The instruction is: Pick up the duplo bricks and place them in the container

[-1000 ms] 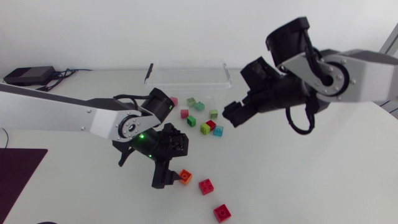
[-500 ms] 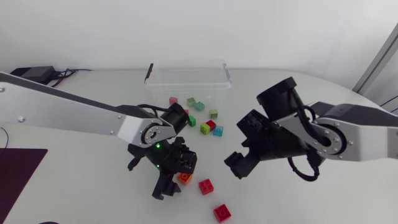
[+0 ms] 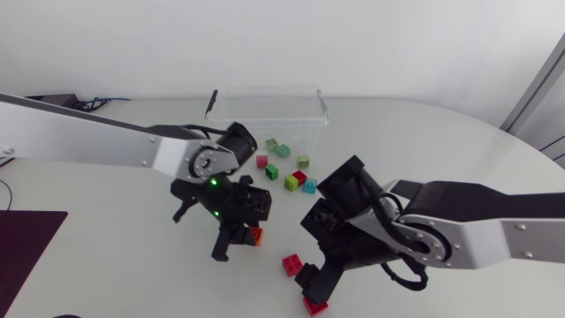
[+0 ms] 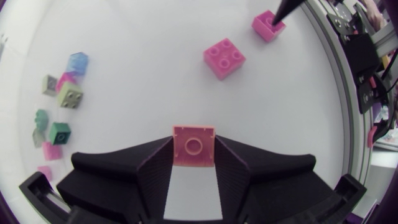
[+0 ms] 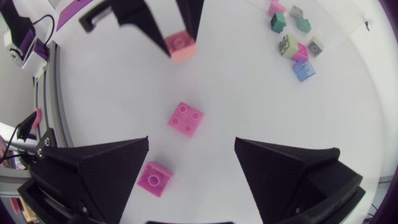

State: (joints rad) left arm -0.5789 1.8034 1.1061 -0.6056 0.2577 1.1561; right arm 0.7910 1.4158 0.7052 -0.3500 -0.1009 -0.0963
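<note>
My left gripper (image 3: 243, 235) (image 4: 193, 152) is shut on an orange brick (image 3: 256, 235) (image 4: 193, 145), with a finger on each of two sides. In the right wrist view that orange brick (image 5: 179, 45) hangs ahead, between the left arm's black fingers. My right gripper (image 3: 311, 281) (image 5: 193, 165) stands open near the front of the table. One red brick (image 3: 291, 264) (image 5: 185, 119) lies just ahead between its fingers. A second red brick (image 3: 315, 306) (image 5: 154, 178) lies beside one finger. The clear container (image 3: 267, 110) stands at the back.
Several small bricks (image 3: 284, 170) (image 4: 61, 99) (image 5: 295, 37), green, pink, blue and red, lie scattered in front of the container. A dark mat (image 3: 22, 243) covers the table's front left corner. Black cables and a box (image 3: 53, 102) sit at the back left.
My left gripper has shut on the orange brick and drawn it slightly back. My right arm has swung from near the container down to the front, over the red bricks.
</note>
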